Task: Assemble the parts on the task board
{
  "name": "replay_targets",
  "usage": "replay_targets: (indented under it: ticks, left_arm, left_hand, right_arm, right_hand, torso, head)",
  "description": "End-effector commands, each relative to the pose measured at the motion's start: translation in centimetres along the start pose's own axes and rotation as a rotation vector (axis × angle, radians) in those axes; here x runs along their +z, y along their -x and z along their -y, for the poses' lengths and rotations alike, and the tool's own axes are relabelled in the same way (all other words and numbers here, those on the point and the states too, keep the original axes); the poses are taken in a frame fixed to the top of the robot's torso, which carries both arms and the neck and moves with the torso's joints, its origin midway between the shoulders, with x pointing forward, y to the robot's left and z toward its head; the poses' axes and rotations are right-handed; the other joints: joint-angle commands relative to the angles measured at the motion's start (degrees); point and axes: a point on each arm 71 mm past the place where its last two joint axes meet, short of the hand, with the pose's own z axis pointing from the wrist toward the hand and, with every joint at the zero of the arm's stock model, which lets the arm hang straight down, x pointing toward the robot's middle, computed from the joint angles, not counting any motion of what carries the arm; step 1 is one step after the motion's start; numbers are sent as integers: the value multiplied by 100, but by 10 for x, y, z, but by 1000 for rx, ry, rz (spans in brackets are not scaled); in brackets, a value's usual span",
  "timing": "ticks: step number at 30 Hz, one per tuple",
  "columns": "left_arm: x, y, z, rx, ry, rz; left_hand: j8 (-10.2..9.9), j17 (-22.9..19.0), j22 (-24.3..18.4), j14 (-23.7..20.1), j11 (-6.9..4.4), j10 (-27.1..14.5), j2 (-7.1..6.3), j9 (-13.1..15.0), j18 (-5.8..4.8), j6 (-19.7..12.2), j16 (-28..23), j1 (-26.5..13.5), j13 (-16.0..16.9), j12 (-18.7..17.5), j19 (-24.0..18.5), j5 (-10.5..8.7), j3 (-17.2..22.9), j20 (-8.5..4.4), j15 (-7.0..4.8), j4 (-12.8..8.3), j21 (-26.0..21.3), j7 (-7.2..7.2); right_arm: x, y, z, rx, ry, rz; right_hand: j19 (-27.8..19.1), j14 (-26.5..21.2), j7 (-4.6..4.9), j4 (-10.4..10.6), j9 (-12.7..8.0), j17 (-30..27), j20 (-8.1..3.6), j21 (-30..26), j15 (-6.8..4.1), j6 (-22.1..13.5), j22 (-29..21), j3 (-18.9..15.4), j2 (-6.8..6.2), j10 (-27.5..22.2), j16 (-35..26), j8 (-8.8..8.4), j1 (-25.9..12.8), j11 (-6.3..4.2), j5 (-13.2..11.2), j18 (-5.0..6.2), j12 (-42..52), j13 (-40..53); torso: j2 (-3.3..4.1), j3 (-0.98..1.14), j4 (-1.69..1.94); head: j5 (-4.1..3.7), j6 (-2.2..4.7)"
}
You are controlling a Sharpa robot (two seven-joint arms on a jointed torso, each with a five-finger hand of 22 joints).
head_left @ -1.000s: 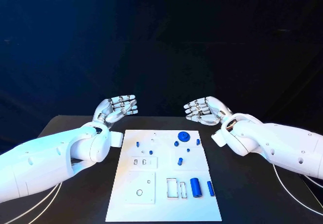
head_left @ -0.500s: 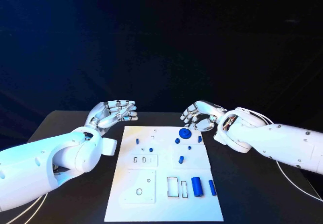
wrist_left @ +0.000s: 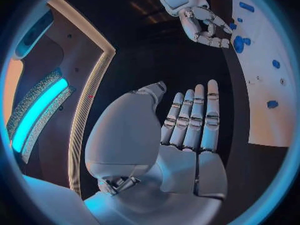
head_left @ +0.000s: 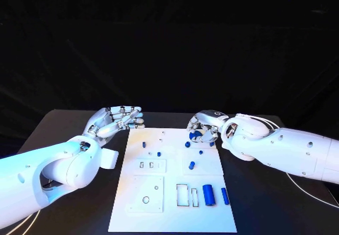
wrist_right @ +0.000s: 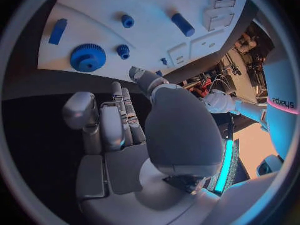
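Head view: white rectangular task board lies flat in the middle of the black table, long side running away from the robot. Left hand hovers just off the board's far left corner, fingers lightly curled and apart, nothing between them. Left wrist view confirms: the fingers are stretched out nearly straight, side by side, palm bare, clear of the board.

Right hand sits over the board's far right corner, fingers bent downward above the blue toothed gear wheel. Right wrist view shows those fingers partly curled with the thumb off to one side, holding nothing; the gear lies on the board beyond the fingertips, apart from them.

Small blue parts on the board: a short blue peg near its centre, a thick blue cylinder and a slimmer blue rod side by side by the board's near right edge, next to two narrow rectangular slots. Cannot tell whether any right fingertip grazes the board surface.
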Motion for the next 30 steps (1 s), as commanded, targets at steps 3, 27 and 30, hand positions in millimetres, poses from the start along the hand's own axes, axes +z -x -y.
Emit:
replay_targets:
  ticks: [3, 27, 30]
  left_arm:
    - [-1, -5, 5, -15, -11, -46]
    - [1, -2, 14, -17, -36, -31]
    - [1, -2, 15, -17, -36, -32]
  left_hand:
    - [16, 6, -4, -42, 31, 23, -24, 6, 58, -20, -28, -12, -5, -37, -1, -28, 46, 7, -6, 4, 13, 140]
    - [18, 49, -7, -204, 48, 24, -34, 15, 54, -36, -89, -35, -10, -74, -26, -34, 67, 27, 25, -3, 19, 156]
    - [18, 50, -8, -207, 49, 25, -34, 15, 54, -36, -90, -35, -10, -75, -27, -34, 68, 27, 25, -4, 19, 158]
  right_arm:
    - [0, -5, -1, -63, -27, -35]
    - [5, -20, -7, -58, -28, -74]
    - [8, -21, -9, -56, -26, -75]
  right_hand:
    - [48, 295, 21, 38, 17, 152, 1, 111, 32, -14, 147, -25, -4, -46, 144, -20, 80, 8, 15, -61, -27, 17]
    - [179, 324, 15, 171, 82, 460, 11, 444, 31, 43, 602, 14, 43, 70, 456, 2, 93, -7, 39, -121, -1, 88]
    - [183, 321, 15, 184, 90, 469, 10, 464, 30, 53, 630, 46, 58, 96, 470, 7, 103, -10, 41, -124, 5, 96]
  torso:
    - [90, -28, 33]
    - [182, -71, 88]
    - [191, -71, 83]
  head:
    - [-2, 19]
    - [-85, -39]
    - [-68, -38]
